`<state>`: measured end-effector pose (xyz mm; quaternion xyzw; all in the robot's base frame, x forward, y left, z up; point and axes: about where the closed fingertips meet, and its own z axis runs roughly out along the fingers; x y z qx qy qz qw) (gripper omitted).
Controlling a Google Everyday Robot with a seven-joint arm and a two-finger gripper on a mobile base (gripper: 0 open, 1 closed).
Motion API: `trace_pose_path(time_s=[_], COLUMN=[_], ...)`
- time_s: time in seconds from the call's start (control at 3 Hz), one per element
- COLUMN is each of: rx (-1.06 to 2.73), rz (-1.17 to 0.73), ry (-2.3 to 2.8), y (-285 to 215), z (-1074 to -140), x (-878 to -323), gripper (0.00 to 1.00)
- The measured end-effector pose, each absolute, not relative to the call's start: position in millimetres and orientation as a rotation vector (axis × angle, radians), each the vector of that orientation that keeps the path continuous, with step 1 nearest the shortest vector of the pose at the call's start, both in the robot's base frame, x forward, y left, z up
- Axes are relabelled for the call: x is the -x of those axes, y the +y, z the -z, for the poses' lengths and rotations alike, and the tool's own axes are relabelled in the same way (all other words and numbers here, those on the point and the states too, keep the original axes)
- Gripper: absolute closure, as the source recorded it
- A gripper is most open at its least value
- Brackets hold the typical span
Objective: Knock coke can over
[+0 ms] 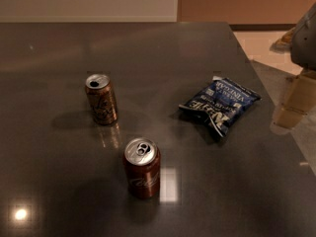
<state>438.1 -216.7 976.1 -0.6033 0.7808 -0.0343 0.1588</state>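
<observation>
Your coke can (pixel 142 168) stands upright near the front of the dark table (pixel 49 48), silver top up, with nothing touching it. Behind it to the left, a gold can (pixel 101 98) also stands upright, apart from it. A blue snack bag (pixel 219 105) lies flat to the right. At the right edge you see what looks like the gripper (pixel 295 105), well apart from the coke can; you cannot tell how it is set

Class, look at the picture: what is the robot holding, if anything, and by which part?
Nothing is seen to be held. The coke can stands free on the table, and the gripper is at the right edge, apart from it.
</observation>
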Motion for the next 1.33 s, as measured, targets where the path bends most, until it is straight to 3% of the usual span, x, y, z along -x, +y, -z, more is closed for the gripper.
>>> trace_pose_path(time_s=[1.0,1.33], rx=[1.764,1.843], rz=[0.024,-0.158], ry=[2.162,2.051], y=[-199,-169], z=[-978,-965], x=[-436,-424], gripper=[0.0,0.0])
